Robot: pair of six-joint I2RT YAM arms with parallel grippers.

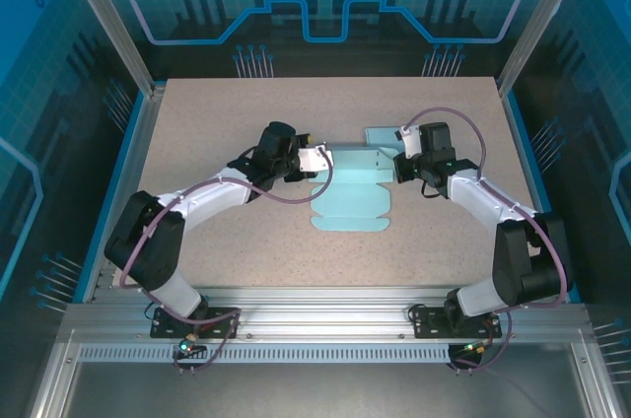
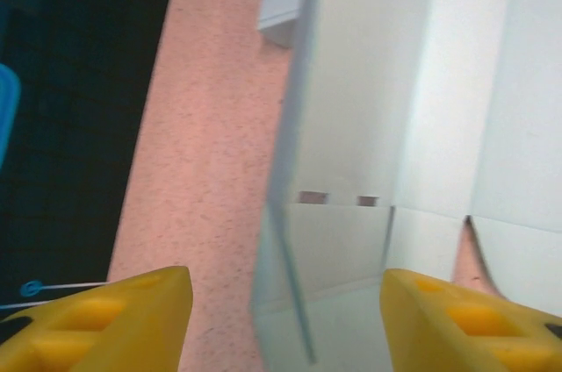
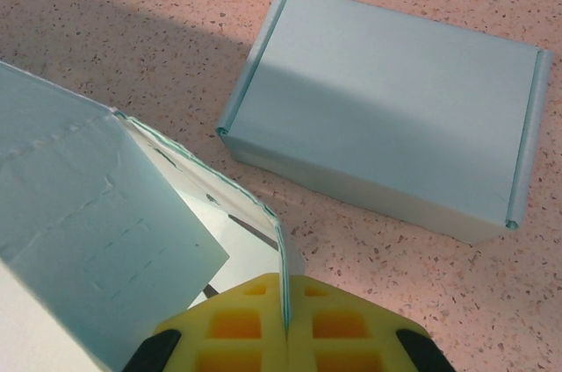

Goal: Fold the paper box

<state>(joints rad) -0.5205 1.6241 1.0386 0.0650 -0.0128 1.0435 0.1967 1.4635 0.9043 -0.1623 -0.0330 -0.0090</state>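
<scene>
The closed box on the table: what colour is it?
The closed box is pale blue-green; right wrist view.

The part-folded box (image 1: 352, 201) lies on the surface (image 1: 227, 260) between the left pincer (image 1: 322, 159) and right pincer (image 1: 400, 167). A closed box (image 1: 379, 134) sits just beyond the right pincer.

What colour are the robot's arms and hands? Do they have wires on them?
The left arm and right arm are smooth white tubes joined by chunky black round joints. A thin purple cable loops along each one. The left hand and right hand have blocky yellow fingers with square hollows in them.
</scene>
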